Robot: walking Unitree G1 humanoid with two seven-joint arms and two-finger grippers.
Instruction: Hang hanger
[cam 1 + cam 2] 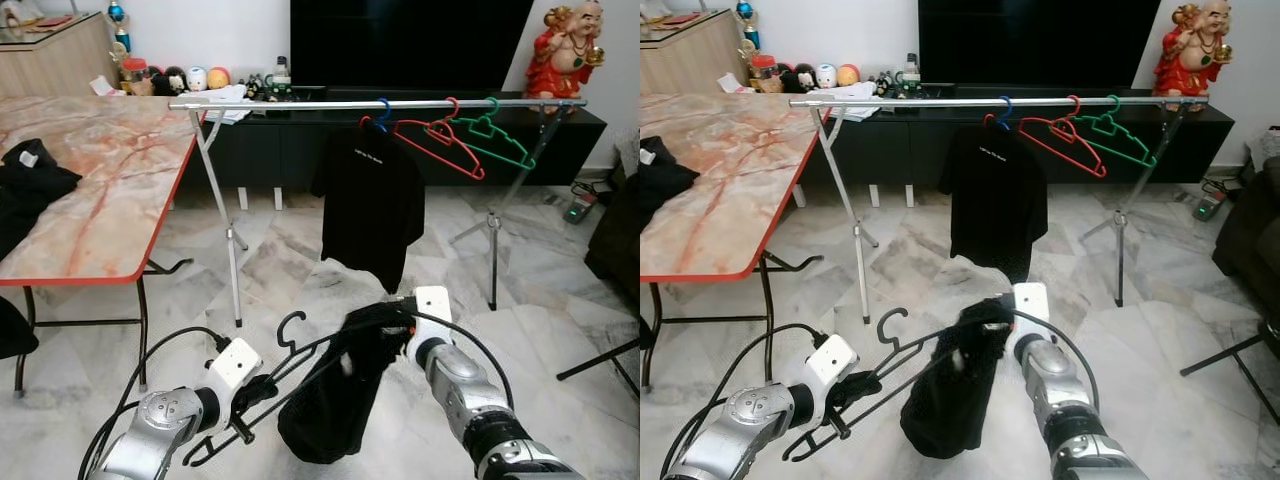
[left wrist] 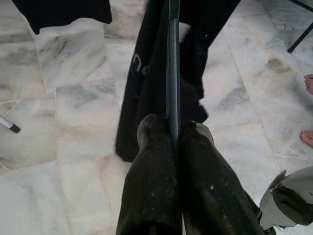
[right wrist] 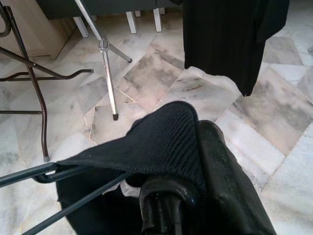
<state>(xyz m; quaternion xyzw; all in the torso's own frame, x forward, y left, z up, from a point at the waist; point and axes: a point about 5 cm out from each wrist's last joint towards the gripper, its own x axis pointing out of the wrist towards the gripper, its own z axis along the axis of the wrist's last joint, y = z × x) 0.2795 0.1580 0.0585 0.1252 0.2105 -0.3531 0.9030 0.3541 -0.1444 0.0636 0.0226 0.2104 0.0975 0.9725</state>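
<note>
Low down, the left hand grips the black hanger (image 1: pixel 290 360), the right hand the black shirt

Matt black ribbed-knit cloth garment (image 3: pixel 161 142) clamped in the right gripper (image 3: pixel 195 161); thin dark plastic hanger (image 2: pixel 172 73) pinched between the left gripper (image 2: pixel 173 132) fingers (rubbery, scuffed). Polished marble floor (image 1: pixel 560 300); shiny metal rail (image 1: pixel 380 103).
</note>
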